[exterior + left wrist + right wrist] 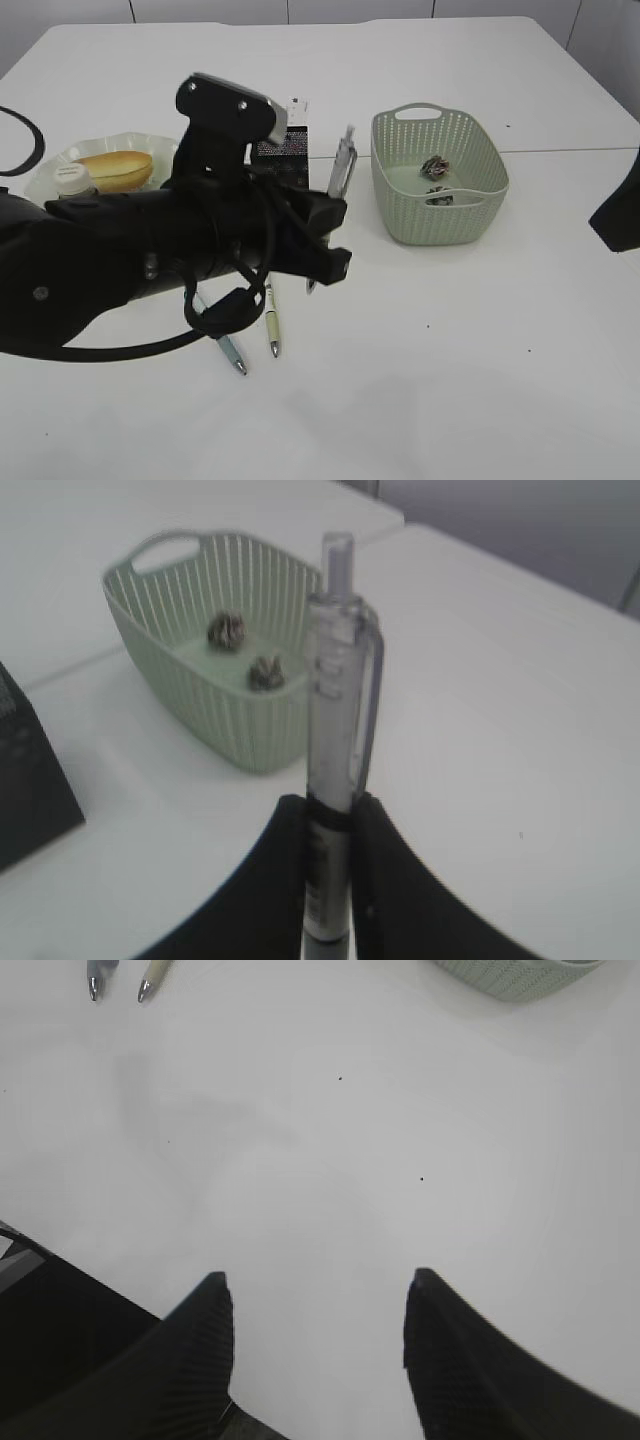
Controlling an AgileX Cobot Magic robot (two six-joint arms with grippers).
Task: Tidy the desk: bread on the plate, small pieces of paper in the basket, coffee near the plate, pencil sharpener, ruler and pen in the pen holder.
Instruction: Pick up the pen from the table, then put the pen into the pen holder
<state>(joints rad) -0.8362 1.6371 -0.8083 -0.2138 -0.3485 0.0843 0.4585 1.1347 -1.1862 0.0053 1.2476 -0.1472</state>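
**White table, pen lifted at mid-table**

The table (480,380) is plain white and matte, with a few tiny dark specks; its near edge lies out of view. Toward the near edge, left of centre, two pens lie side by side on the surface: a pale blue pen (228,352) and a cream pen (272,325), tips pointing toward the near edge.

The right gripper (318,1305) hangs over bare table by the right edge, its jaws standing apart with nothing between them.

Mid-table, the left gripper (330,825) is clamped on a clear pen (338,710), held upright off the surface, clip end up. Just beyond and to the left of it stands a black pen holder (285,150).

Right of centre sits a pale green basket (400,200) with two crumpled paper pieces (436,178) inside.

Toward the left edge a white plate (45,172) carries a bread roll (115,168); a white-capped coffee bottle (72,178) stands at the plate's near side.

A seam crosses the table behind the basket, and a second white top runs on to the far edge. Beyond that stand pale grey wall panels (350,8).
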